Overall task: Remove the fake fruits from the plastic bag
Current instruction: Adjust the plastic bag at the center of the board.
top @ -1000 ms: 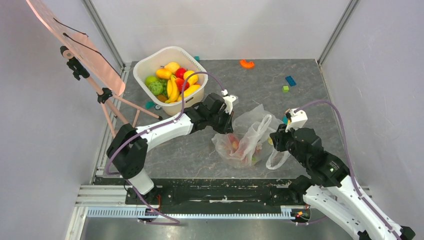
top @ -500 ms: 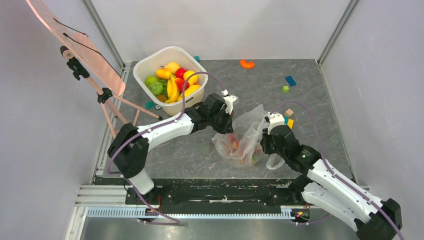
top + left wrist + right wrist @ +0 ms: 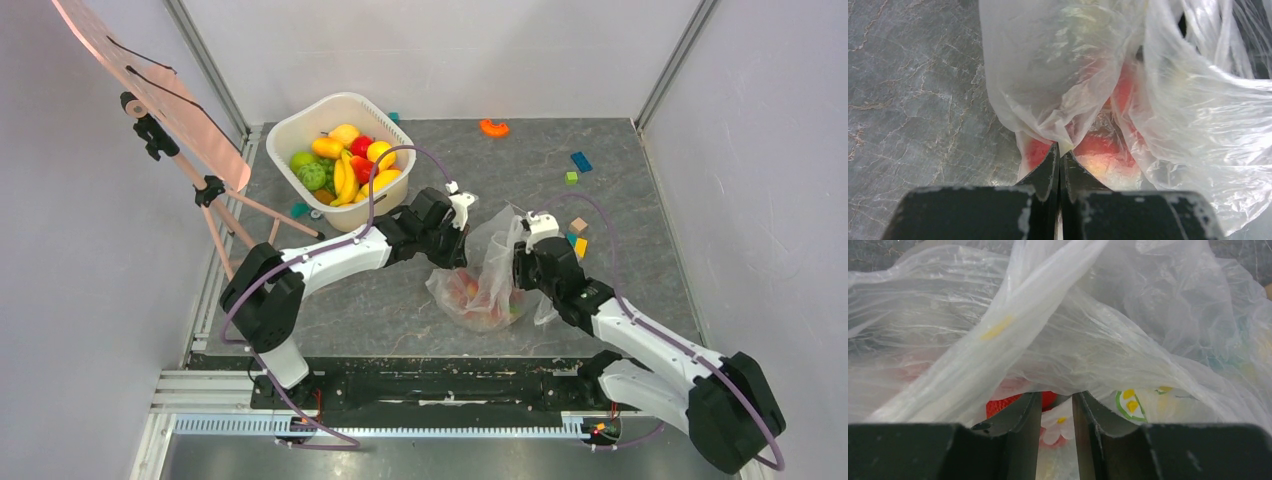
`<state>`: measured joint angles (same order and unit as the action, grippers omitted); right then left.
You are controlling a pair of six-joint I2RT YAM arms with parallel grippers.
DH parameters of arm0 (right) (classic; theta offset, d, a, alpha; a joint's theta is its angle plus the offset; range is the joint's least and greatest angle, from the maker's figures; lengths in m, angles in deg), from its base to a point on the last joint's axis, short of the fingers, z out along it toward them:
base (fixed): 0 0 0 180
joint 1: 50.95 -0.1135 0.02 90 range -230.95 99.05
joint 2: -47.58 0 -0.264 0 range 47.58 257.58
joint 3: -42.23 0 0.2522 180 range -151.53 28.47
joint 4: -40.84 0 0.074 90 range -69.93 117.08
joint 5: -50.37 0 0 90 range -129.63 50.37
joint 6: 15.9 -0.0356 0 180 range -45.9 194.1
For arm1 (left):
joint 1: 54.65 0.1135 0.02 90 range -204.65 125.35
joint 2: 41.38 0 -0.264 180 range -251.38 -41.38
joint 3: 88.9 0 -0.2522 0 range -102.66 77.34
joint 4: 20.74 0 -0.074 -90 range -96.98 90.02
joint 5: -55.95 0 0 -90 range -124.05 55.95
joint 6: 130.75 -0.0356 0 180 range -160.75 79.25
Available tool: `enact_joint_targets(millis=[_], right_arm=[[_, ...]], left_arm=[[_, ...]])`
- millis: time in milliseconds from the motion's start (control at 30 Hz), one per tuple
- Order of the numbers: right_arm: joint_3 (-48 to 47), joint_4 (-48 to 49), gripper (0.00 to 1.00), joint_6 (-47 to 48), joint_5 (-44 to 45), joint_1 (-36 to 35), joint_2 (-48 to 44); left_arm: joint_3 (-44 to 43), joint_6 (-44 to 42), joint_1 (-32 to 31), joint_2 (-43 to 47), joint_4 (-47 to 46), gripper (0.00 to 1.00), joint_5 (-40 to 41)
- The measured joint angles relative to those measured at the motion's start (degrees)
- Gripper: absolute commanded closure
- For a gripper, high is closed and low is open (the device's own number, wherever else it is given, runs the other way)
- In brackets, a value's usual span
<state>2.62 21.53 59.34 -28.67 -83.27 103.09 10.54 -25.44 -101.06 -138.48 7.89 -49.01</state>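
- The left arm's jaws are clenched tight, pinching a fold at the edge of the plastic bag.
- Just beyond that pinch, red and pink fake fruits show through the film. They are inside the bag, lying low in it.
- The right arm's jaws stand parted by a narrow gap, and crinkled bag film lies across their tips.
- Through the gap show a patch of red fruit and something white with a yellow dot — too blurred to name.
- From above, the two arms meet at the bag from opposite sides, the left at its near-left edge and the right at its right edge.
- The bag sits on the grey table, near the front and a little right of middle, with its top bunched upward between the arms.
- A white tub stands well apart at the back left. It holds a banana bunch, a green bumpy fruit and other red, yellow and orange pieces.
- An orange curved piece, a blue block and a green block lie toward the back right.
- A pink board on a stand leans at the far left — off the table's edge.
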Motion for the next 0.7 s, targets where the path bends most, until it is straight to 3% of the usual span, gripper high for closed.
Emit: enact_joint_targets(millis=[167,367,700], right_arm=[[0.00,6.14,0.69,3.28,-6.82,2.56,6.03],[0.22,6.38,0.76,6.51,-16.02,2.91,8.90],[10.38,3.43,0.80,1.29,-22.53,2.69,-5.51]], left_arm=[[0.00,-0.22,0.00,-0.15,-0.20,0.98,0.04],[-0.61,-0.46,0.76,-1.68,-0.20,0.98,2.91],[-10.97,-0.39,8.44,-7.41,0.07,0.98,3.19]])
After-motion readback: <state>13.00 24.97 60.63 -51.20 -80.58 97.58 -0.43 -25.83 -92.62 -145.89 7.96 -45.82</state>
